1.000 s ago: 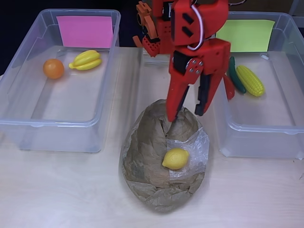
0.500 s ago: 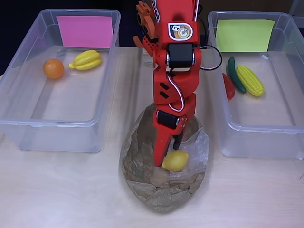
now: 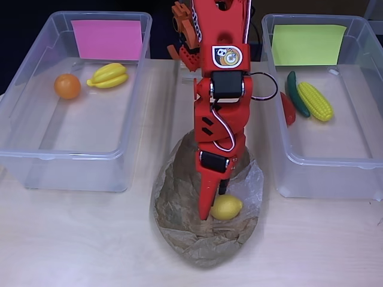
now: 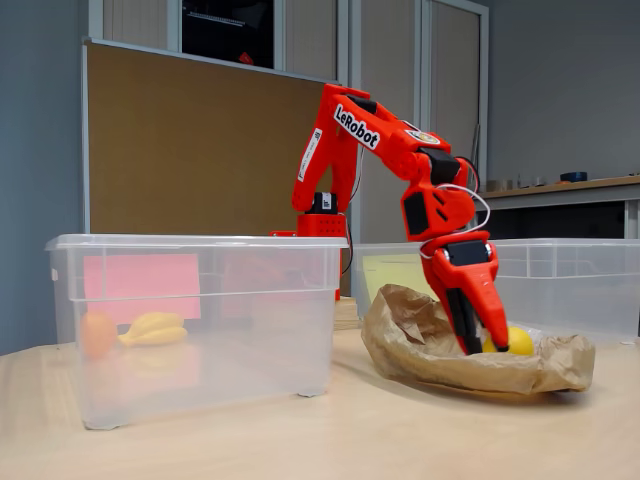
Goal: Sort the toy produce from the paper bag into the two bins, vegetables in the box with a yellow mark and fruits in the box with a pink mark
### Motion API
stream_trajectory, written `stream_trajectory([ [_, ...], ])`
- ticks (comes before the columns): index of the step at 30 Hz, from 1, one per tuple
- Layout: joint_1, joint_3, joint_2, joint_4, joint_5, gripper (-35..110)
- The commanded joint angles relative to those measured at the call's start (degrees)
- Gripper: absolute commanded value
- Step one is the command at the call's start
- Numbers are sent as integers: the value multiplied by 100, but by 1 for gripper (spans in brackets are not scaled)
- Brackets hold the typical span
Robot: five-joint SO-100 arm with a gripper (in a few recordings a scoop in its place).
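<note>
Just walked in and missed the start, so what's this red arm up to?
The red arm's gripper is down in the crumpled brown paper bag, fingers open beside a yellow toy lemon. The pink-marked clear bin holds an orange and bananas; the yellow-marked clear bin holds corn, a cucumber and something red.

Overhead camera looking straight down on the counter, arm base at 12 o'clock, fairly close, fixed camera low at counter height, side-on, near, both sharing paper bag, pink-marked bin, red arm
</note>
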Motion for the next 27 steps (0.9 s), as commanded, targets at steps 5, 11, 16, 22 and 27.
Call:
stream_trajectory([
  [5, -167, -255, 9, 44, 149, 38],
  [11, -193, -369, -97, -62, -79, 41],
  [16, -237, -519, -237, -35, -114, 39],
  [22, -255, -492, -255, -18, 132, 28],
  [27, -281, -404, -193, -26, 272, 22],
])
